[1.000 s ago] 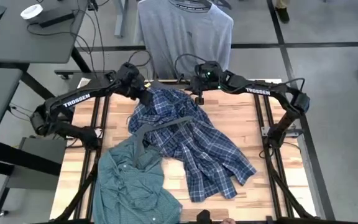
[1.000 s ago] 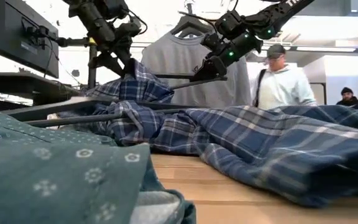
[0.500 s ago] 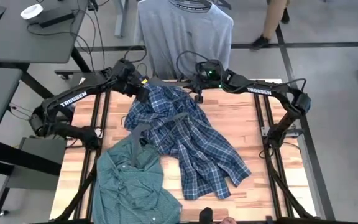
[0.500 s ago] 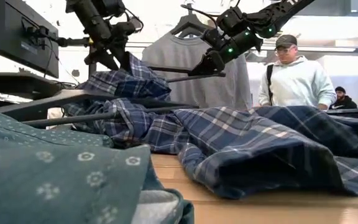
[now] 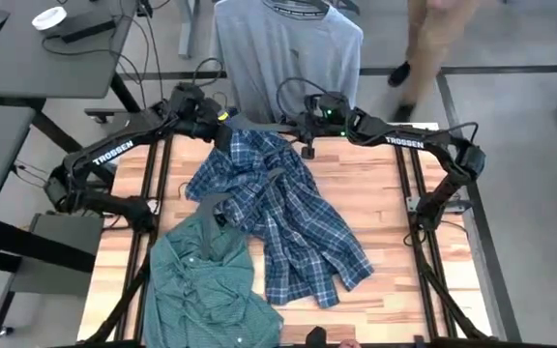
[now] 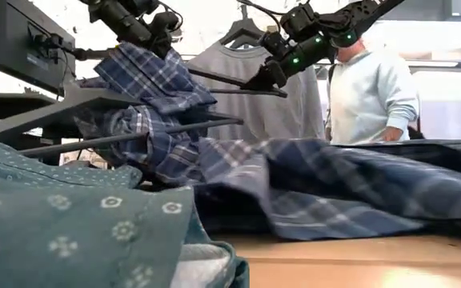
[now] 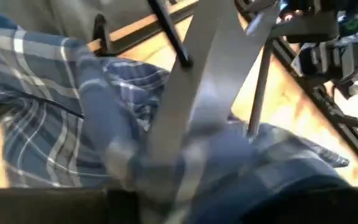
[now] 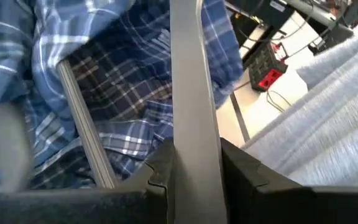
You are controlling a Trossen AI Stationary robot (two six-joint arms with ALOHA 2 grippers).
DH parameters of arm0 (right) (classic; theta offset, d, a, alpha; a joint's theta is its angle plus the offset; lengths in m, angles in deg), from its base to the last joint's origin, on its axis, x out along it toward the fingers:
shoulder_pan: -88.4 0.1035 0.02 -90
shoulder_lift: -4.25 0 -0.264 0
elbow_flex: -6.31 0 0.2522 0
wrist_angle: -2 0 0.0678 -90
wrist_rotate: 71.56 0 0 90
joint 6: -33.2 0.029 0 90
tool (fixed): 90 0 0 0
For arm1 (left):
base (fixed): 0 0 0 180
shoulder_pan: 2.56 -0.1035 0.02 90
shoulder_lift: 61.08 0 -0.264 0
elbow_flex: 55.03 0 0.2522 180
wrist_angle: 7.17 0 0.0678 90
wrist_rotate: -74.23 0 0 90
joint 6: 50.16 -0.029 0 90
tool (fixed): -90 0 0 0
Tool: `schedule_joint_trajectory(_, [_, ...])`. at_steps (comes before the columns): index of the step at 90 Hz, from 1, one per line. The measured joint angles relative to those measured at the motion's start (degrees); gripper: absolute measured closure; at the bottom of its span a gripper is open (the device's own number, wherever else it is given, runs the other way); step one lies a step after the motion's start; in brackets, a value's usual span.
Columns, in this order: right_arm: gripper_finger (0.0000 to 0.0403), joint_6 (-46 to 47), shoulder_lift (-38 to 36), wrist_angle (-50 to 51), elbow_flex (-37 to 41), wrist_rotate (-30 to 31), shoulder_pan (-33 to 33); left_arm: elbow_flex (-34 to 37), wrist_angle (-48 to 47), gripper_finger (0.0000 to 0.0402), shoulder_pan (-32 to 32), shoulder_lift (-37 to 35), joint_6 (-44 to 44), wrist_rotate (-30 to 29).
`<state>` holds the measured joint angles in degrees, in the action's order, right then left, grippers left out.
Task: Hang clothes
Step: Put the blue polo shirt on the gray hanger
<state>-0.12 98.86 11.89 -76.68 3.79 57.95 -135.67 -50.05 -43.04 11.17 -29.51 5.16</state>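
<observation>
The blue-white plaid shirt (image 5: 293,227) is raised at its far end (image 6: 154,80), and its long lower part lies spread on the wooden table (image 5: 395,203). My left gripper (image 5: 217,128) is shut on that raised end near the table's far edge. My right gripper (image 5: 307,135), at the far middle, is shut on a grey hanger (image 5: 264,124) whose arms run into the shirt. The grey tee (image 5: 288,53) hangs on a hanger beyond the far edge. The green shirt (image 5: 206,285) lies bunched at the near left. My left gripper holds the plaid shirt's top end (image 6: 146,60) from above, slanting in from the left. Bunched cloth hides the fingertips, so the layers cannot be told. That end hangs lifted below the fingers, and the rest trails down onto the table. My right gripper pinches a flat grey arm of the hanger (image 8: 194,124) between its two fingers, which lie along the bar. It comes from the table's right, slanting down. The hanger is lifted clear, and its other end (image 6: 202,76) reaches into the raised plaid cloth.
Another thin hanger (image 5: 216,208) lies at the green shirt's collar. A person (image 6: 366,88) walks in the room behind the table. Desks with cables stand at the far left (image 5: 56,39). Bare wood shows on the table's right side (image 5: 404,261).
My left gripper has risen and drawn back toward the far-left corner, lifting the plaid shirt's top end higher. The shirt's lower part has slid along the table toward the left and far edge and drawn narrower. My right gripper has risen a little with the hanger.
</observation>
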Motion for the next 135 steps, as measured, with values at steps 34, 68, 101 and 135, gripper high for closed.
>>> schedule_joint_trajectory(34, [0.0294, 2.34, 0.04, 1.09, -0.67, -1.09, 0.32, -0.23, 4.22, 0.0375, 0.30, -0.26, -2.15, 6.76])
schedule_joint_trajectory(68, [0.0172, 21.78, -5.34, 8.80, -7.17, -1.36, -9.35, -0.12, -1.54, 0.0375, 1.32, -3.71, -13.80, 8.28])
schedule_joint_trajectory(101, [0.0180, 27.66, 8.06, 2.91, -6.98, -19.59, -13.95, -0.12, 5.73, 0.0375, 5.37, -7.49, -14.60, 10.93])
schedule_joint_trajectory(135, [0.0194, 30.21, 16.87, -6.48, -9.26, -22.59, -5.21, -0.12, 7.54, 0.0375, 6.04, -9.05, -12.47, 11.81])
